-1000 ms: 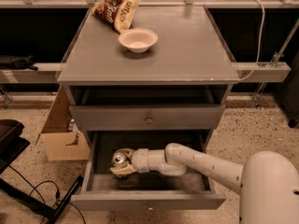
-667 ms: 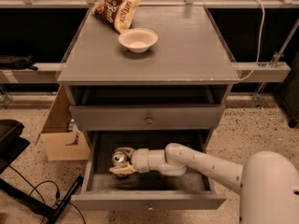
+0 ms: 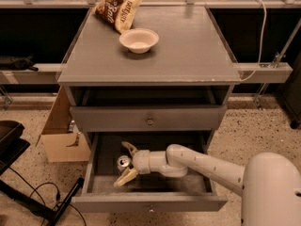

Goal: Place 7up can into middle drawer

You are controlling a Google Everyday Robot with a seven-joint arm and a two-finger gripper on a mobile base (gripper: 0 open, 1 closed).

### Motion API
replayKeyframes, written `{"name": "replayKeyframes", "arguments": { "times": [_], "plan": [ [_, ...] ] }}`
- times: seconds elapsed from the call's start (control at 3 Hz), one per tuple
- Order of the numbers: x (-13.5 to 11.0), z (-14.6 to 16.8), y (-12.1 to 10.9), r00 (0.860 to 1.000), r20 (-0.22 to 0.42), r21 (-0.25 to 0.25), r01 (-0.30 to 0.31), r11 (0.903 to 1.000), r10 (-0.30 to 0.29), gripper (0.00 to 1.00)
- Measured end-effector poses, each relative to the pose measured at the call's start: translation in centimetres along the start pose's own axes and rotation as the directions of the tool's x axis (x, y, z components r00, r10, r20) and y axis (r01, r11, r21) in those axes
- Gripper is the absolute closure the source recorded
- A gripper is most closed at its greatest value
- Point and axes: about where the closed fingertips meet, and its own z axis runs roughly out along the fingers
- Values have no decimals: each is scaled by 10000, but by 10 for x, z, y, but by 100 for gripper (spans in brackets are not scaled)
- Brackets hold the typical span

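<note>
Low centre of the frame, the gripper [image 3: 120, 164] is straddling the can [image 3: 124, 161] in the drawer [image 3: 188, 185], released and spread wide, calling for a straight pullback without clipping it

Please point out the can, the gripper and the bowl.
can [image 3: 123, 162]: camera view, silver top.
gripper [image 3: 119, 164]: camera view, between its open fingers, inside the drawer [image 3: 197, 203].
bowl [image 3: 138, 39]: camera view, inner bottom.

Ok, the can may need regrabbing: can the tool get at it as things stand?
Probably yes. The tool sits in the open drawer, fingers spread either side of the can, with nothing between them and it.
</note>
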Motion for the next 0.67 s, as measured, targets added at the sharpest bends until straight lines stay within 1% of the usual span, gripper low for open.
{"name": "replayKeyframes", "arguments": {
  "times": [0.33,0.67],
  "plan": [
    [-19,-9,10,9989,152,-181,452,9988,-449,0],
    [-44,-25,28,9960,180,-699,885,9936,-874,0]
  ]
}}
